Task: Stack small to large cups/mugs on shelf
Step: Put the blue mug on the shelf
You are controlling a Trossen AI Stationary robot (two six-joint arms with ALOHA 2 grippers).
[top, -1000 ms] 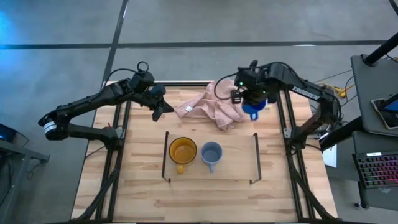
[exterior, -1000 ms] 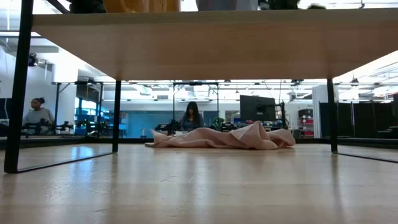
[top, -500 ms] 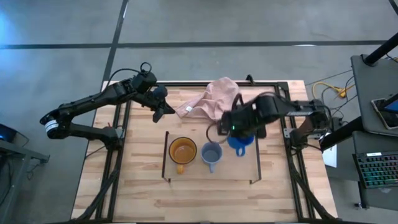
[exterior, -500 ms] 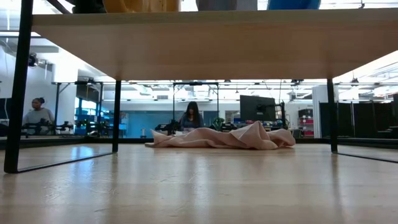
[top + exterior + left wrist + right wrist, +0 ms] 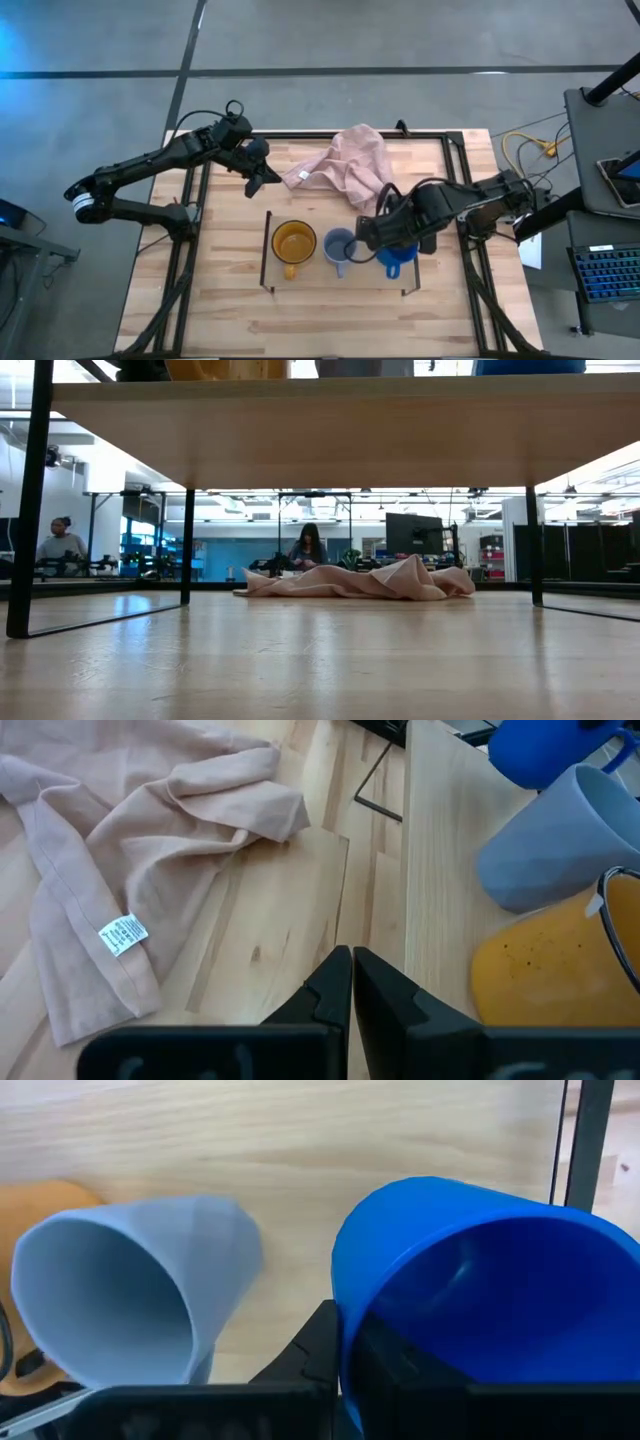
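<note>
On the shelf (image 5: 340,281), a light board with black end rails, the yellow-orange mug (image 5: 293,241) stands upright at the left with the smaller grey mug (image 5: 339,245) beside it. The bright blue mug (image 5: 398,258) is just right of the grey one, and my right gripper (image 5: 385,238) is shut on it. In the low view the three mug bases show along the board's top, the blue mug (image 5: 530,365) farthest right. My left gripper (image 5: 262,178) hovers shut near the table's far left, touching nothing. My right gripper holds the blue mug by its rim (image 5: 340,1315), on the side facing the grey mug (image 5: 120,1290). The wall is pinched with one finger outside (image 5: 318,1342) and one inside (image 5: 372,1355). The mug is upright, mouth up, over the shelf's right part; whether its base rests on the board I cannot tell.
A crumpled pink cloth (image 5: 345,165) lies on the tabletop beyond the shelf, between the two arms. The shelf's right rail (image 5: 412,250) stands close to the blue mug. Bare tabletop lies near of the shelf. People sit in the room behind (image 5: 308,550).
My right gripper has carried the blue mug from beside the pink cloth at the far right toward the near edge and down over the shelf, ending just right of the grey mug. The left arm has kept still.
</note>
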